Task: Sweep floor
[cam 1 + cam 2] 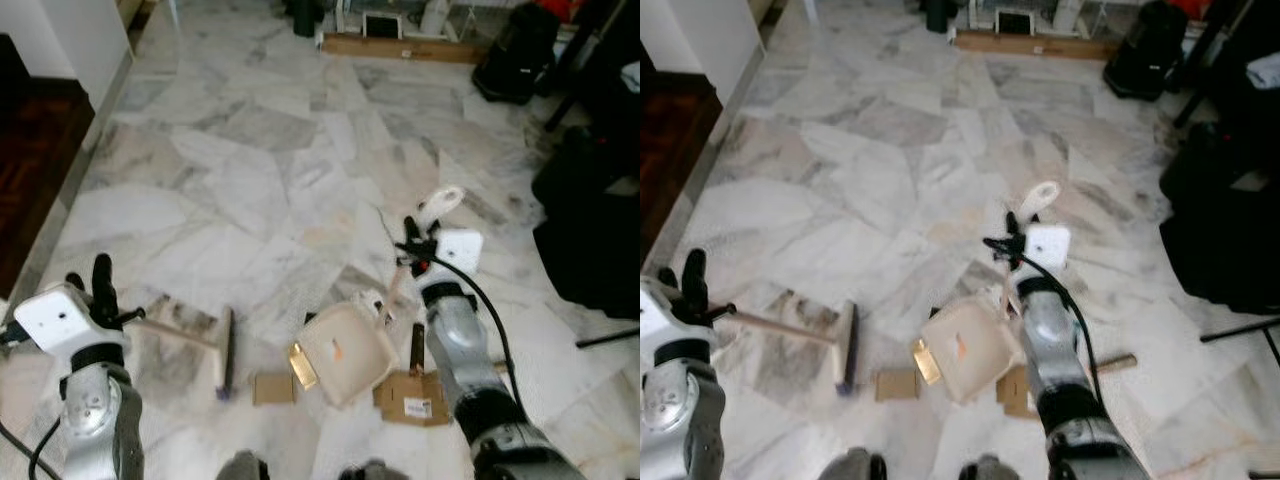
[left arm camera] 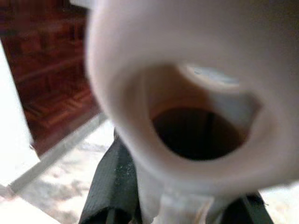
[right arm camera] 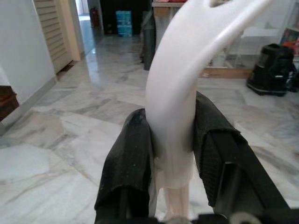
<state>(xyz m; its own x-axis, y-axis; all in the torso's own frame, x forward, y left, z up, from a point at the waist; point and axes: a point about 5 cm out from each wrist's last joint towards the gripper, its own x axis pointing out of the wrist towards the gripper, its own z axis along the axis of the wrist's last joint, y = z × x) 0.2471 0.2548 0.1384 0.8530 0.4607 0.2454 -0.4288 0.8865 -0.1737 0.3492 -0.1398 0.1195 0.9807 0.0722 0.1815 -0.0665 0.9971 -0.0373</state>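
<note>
— Low in the middle of the left eye view, what lay on the marble floor (image 1: 250, 150)?

— The cream plastic dustpan (image 1: 345, 352), a squarish scoop tilted with its open mouth toward the lower left of the frame. Its pale curved handle (image 1: 438, 205) ran up and to the right, ending in a looped tip.

— Who held it?

— The right gripper (image 3: 172, 140) was clamped on that handle, one black ribbed finger (image 3: 128, 158) pressed against each side.

— And the broom?

— The broom (image 1: 224, 350) sat at lower left, its slim wooden stick lying almost level from the left gripper (image 1: 100, 285) toward the centre, the narrow head set crosswise on the floor. In the left wrist view a pale hollow tube end sat blurred against the lens between the black fingers (image 2: 110, 186), which were closed on it.

— Any debris?

— Flat brown cardboard pieces (image 1: 412, 398) lay beside the dustpan, one touching its lower right edge, a smaller one (image 1: 272, 387) just left of it.
</note>
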